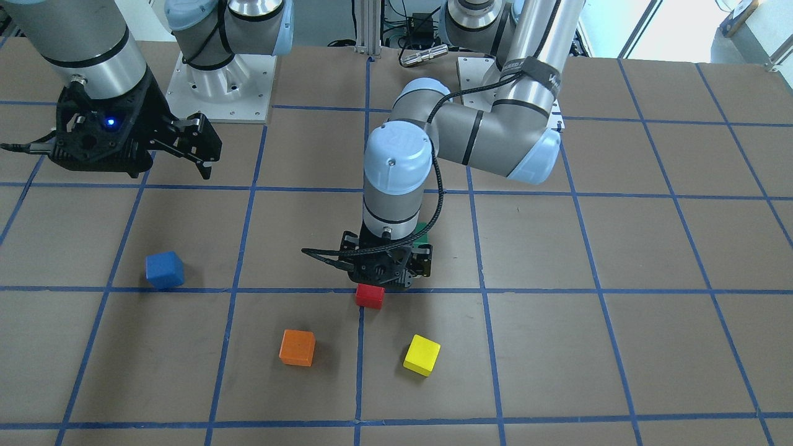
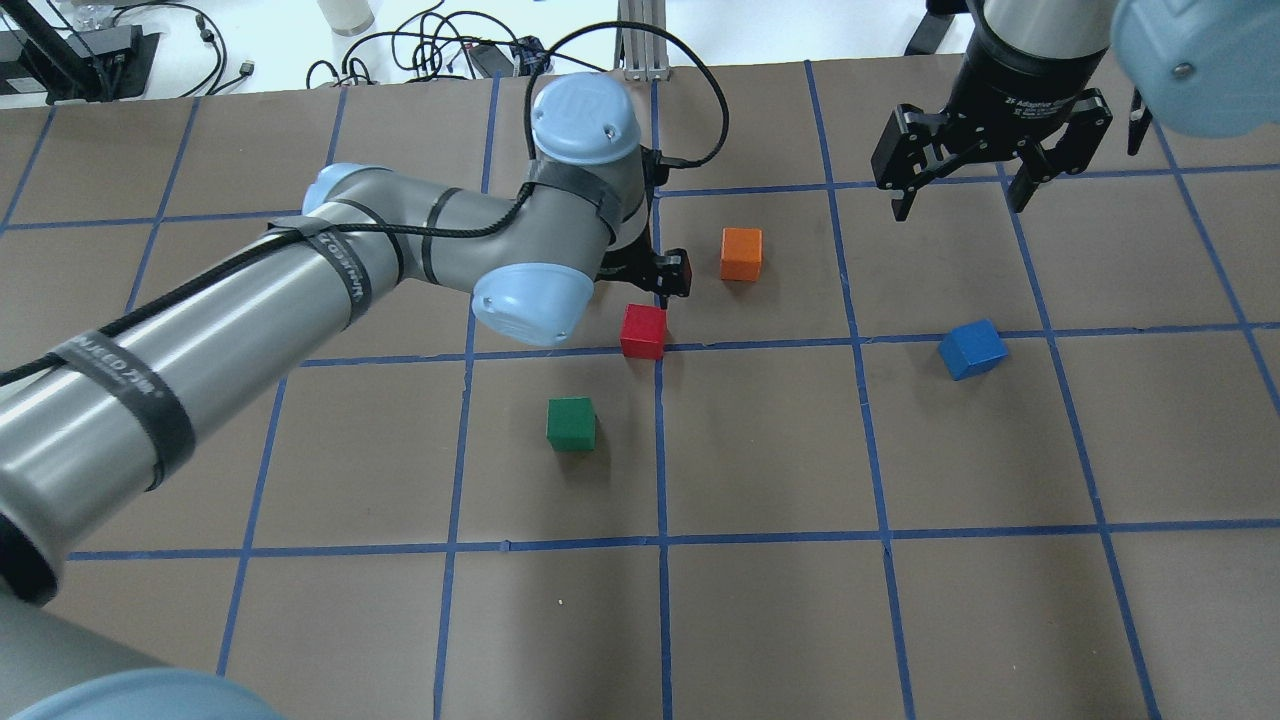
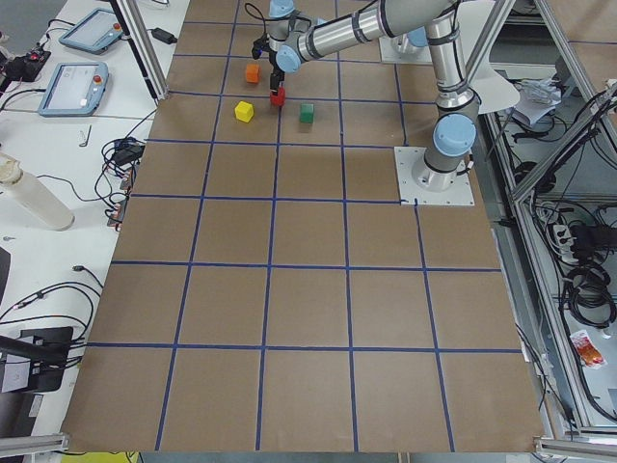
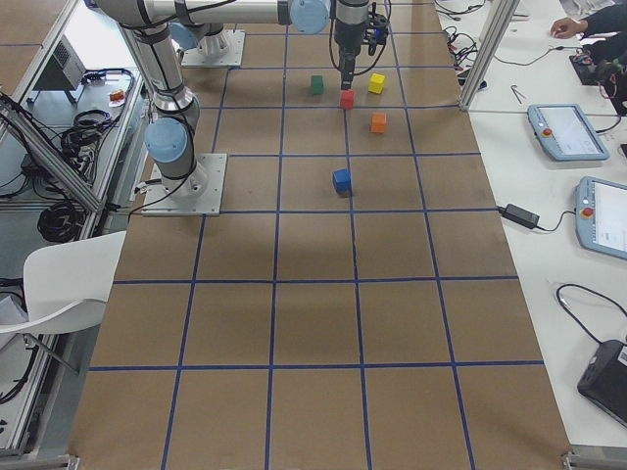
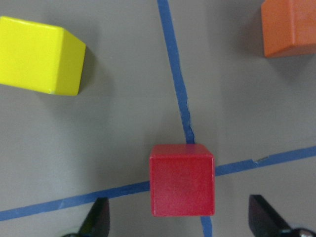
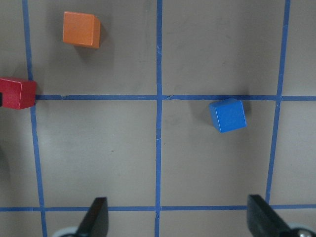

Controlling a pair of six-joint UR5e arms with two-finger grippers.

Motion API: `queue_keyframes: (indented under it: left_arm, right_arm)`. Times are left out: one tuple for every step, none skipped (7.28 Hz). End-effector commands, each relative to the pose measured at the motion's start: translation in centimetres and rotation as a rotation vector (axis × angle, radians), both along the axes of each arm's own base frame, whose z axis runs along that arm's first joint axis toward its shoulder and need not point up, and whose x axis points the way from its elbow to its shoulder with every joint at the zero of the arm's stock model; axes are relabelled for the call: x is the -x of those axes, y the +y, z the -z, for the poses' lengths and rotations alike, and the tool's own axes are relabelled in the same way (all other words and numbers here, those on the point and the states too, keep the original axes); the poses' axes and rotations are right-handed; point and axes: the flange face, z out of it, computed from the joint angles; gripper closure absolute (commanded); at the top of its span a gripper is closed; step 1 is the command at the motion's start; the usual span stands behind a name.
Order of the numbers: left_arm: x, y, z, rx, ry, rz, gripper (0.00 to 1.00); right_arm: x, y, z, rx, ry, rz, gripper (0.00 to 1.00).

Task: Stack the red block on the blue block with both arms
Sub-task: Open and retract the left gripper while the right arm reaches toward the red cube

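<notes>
The red block point(image 1: 370, 296) lies on a blue tape crossing mid-table. My left gripper point(image 1: 385, 277) hangs straight above it, pointing down and open. In the left wrist view the red block point(image 5: 182, 180) sits between the two spread fingertips point(image 5: 98, 219), untouched. The blue block point(image 2: 972, 349) sits alone on the table, also seen in the front view point(image 1: 165, 270). My right gripper point(image 2: 960, 200) is open and empty, held above the table near the blue block point(image 6: 227, 115).
An orange block point(image 2: 741, 253) and a yellow block point(image 1: 422, 355) lie close beyond the red one. A green block point(image 2: 571, 423) lies on its near side. The arms' base plates point(image 1: 218, 93) stand at the robot's edge of the table.
</notes>
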Motion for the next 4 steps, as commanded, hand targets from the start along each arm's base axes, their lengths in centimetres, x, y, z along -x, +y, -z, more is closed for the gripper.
queue_keyframes:
  left_arm:
    - [-7.5,0.0,-6.6,-0.029,-0.019,0.114,0.0]
    - [-12.3,0.3,-9.3,-0.05,-0.024,0.139,0.0]
    - [-15.4,1.0,-11.5,-0.054,-0.028,0.151,0.0]
    - [-17.4,1.5,-13.6,-0.026,-0.038,0.117,0.0]
  right_arm:
    - [-0.3,0.1,0.0,-0.002,-0.008,-0.004,0.0]
    - [-0.2,0.1,0.0,-0.002,-0.006,-0.007,0.0]
    - [-0.4,-0.1,0.3,-0.008,-0.008,-0.013,0.0]
    - [-0.5,-0.1,0.4,-0.006,-0.008,-0.024,0.0]
